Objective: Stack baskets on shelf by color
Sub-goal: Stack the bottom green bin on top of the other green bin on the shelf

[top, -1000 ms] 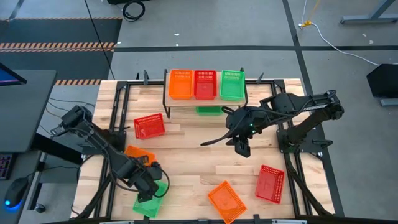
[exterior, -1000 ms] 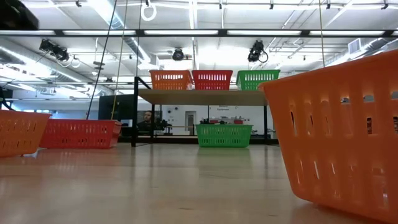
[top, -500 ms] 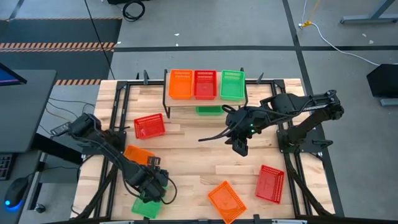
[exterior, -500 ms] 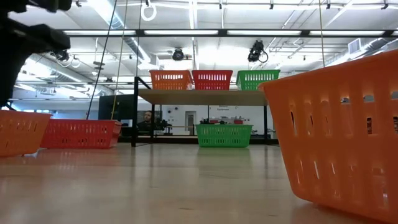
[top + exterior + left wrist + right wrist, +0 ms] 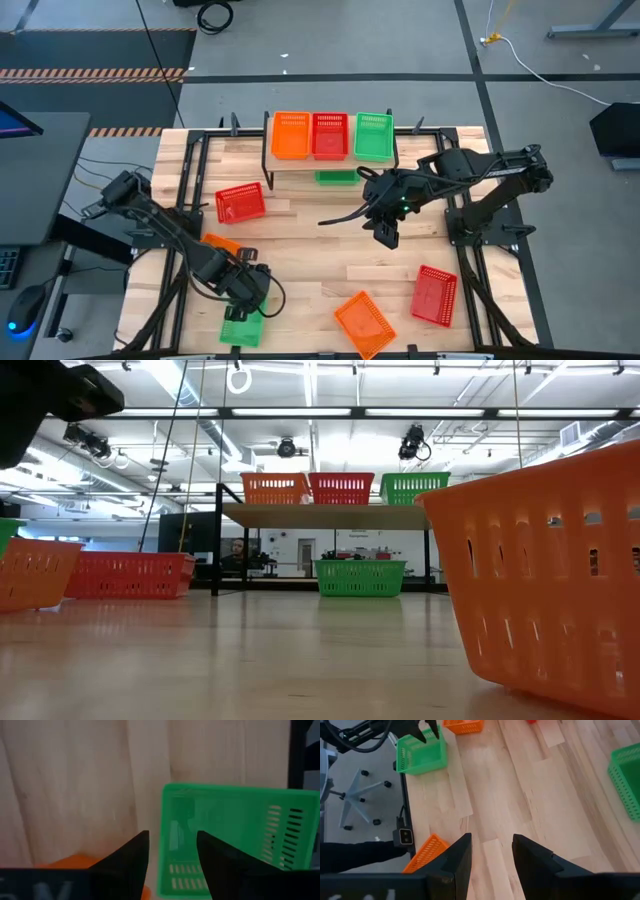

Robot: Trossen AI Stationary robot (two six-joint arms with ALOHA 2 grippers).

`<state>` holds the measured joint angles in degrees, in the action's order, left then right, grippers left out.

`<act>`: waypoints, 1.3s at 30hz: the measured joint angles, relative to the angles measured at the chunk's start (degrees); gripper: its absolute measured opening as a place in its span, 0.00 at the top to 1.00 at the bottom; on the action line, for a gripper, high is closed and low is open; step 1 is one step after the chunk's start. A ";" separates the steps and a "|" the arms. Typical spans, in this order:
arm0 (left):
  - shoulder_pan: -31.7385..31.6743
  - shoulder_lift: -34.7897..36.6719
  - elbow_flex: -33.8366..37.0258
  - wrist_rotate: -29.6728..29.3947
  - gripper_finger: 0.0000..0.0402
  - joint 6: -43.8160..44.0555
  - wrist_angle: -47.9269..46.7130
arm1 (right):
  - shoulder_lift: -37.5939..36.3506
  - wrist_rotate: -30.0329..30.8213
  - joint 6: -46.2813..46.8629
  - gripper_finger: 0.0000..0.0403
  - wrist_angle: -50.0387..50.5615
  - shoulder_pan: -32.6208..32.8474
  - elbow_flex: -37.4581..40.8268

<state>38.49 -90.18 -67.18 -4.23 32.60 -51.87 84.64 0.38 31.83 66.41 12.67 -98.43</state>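
Note:
The shelf point(image 5: 330, 157) carries an orange point(image 5: 290, 134), a red point(image 5: 330, 135) and a green basket point(image 5: 373, 135) side by side; another green basket point(image 5: 336, 177) stands on the table under it. My left gripper point(image 5: 243, 306) is open near the table's near-left corner, over a loose green basket point(image 5: 240, 330). In the left wrist view my left gripper point(image 5: 172, 840) straddles that green basket's point(image 5: 235, 835) end wall. My right gripper point(image 5: 385, 238) hovers open over the table's middle. Loose baskets on the table: orange point(image 5: 222, 245), red point(image 5: 240, 203), orange point(image 5: 365, 322), red point(image 5: 433, 295). My left gripper comes at the green basket from above, with one finger point(image 5: 132, 857) outside its end wall point(image 5: 164, 845) and the other finger point(image 5: 215, 860) inside. A gap shows beside the wall, and I cannot tell whether either finger touches it.
Bare planks point(image 5: 320, 250) lie between the two arms. The near orange basket point(image 5: 540, 570) fills the low view's right side. Black frame rails point(image 5: 190, 190) run along the table's sides. A dark part of an arm point(image 5: 50, 400) shows at the low view's upper left.
My left gripper has moved a little toward the table's right edge while its arm swung. The green basket under it has turned from skewed to roughly square with the table's near edge, and a green sliver has come into the low view's left edge.

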 joint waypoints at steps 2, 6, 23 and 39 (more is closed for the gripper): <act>0.38 -0.40 0.02 0.00 0.56 -0.35 -0.32 | 0.00 0.00 -0.08 0.64 0.00 0.00 0.00; 0.62 -2.88 1.96 0.35 0.55 -0.64 1.33 | 0.00 -0.02 -0.37 0.64 0.09 0.00 0.00; -8.71 -4.54 5.39 5.80 0.96 -4.02 10.94 | -0.02 -0.42 -0.32 0.64 0.84 0.00 -0.02; -33.02 -4.54 -2.82 5.69 0.96 -1.40 6.74 | -0.02 -4.96 -3.22 0.64 -5.26 1.36 -0.02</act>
<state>5.47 -94.72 -70.00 1.46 31.20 -45.12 84.62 -4.58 28.61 61.15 14.02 -98.45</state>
